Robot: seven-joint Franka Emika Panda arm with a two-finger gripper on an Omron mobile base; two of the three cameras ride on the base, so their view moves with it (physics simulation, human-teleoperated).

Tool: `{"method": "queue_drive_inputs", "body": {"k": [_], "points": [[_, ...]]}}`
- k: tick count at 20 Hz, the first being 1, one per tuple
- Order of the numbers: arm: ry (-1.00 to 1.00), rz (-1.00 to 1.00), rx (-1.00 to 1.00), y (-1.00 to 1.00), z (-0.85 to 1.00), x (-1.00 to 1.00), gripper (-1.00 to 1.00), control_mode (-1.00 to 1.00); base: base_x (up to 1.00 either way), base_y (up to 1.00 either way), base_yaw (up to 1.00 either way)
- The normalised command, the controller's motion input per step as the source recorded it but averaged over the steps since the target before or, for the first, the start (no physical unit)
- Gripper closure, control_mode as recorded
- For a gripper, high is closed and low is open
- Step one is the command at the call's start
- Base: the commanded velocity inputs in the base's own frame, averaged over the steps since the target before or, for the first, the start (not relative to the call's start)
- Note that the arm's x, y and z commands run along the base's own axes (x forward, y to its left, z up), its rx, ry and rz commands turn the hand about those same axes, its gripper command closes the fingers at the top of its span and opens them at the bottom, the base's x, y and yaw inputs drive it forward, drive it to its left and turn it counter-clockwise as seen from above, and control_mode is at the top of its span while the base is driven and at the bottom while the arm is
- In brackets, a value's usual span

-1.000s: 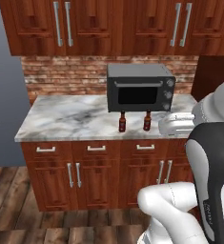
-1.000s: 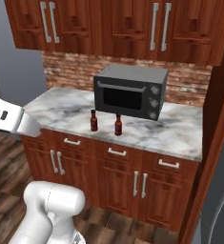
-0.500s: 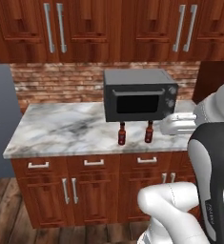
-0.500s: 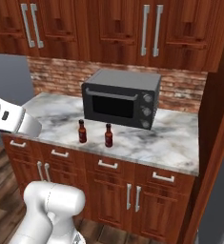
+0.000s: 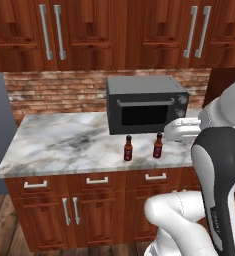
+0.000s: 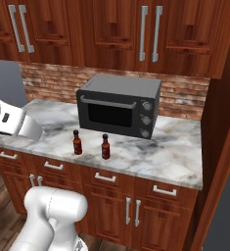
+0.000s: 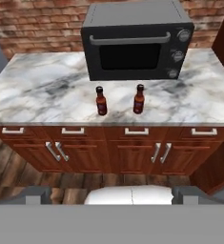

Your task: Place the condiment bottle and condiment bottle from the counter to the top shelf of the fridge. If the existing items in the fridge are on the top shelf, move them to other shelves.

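Change over the last second: the base has driven closer to the tabletop (image 5: 64,145), so the whole scene stands larger and nearer in both base views. The two condiment bottles, left (image 5: 128,148) and right (image 5: 158,145), and the microwave (image 5: 146,105) behind them have shifted with the camera, not of themselves; the bottles keep their places side by side, upright, near the front edge. In the right base view the left bottle (image 6: 77,142) and right bottle (image 6: 105,146) now sit farther left.
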Motion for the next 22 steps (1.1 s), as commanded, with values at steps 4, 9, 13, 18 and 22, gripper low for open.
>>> {"method": "queue_drive_inputs", "body": {"k": [4,9,13,18,22], "points": [[0.0,-0.08,-0.02,0.29,-0.61,0.35,-1.0,-1.0,0.0,0.0,0.0],[0.0,-0.01,-0.01,0.28,-0.73,0.55,-1.0,-1.0,0.0,0.0,0.0],[0.0,0.0,0.0,0.02,-0.58,0.77,-1.0,-1.0,0.0,0.0,0.0],[0.0,0.0,0.0,0.0,-0.34,0.77,-1.0,-1.0,0.0,0.0,0.0],[0.02,0.0,0.0,0.0,-0.39,0.59,-1.0,-1.0,0.0,0.0,0.0]]}}
